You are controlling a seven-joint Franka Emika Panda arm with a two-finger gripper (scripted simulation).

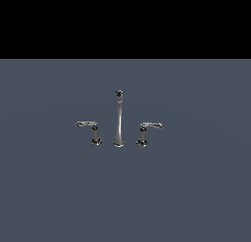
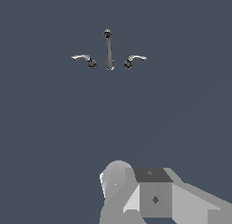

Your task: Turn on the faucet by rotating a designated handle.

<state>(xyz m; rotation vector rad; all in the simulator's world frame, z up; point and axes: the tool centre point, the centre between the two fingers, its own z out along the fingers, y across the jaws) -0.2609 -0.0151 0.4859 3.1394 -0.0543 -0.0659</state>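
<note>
The handle (image 1: 87,124), a small chrome lever, is sitting at the exterior view's left end of the faucet (image 1: 118,119), its slim arm reaching out toward that view's left from a short post on a round base. Just beside it, the tall tapering spout (image 1: 118,121) is rising in the middle, dark-tipped. Beyond the spout, a twin lever (image 1: 150,126) is pointing toward the exterior view's right. That is making three chrome pieces: one spout, two levers. All are standing on a plain grey-blue floor (image 1: 196,197), with nothing lying around them. The gripper (image 2: 154,198) is showing in the wrist view only as grey blocky housing, well apart from the faucet; whether its fingers are spread or closed I cannot tell.
</note>
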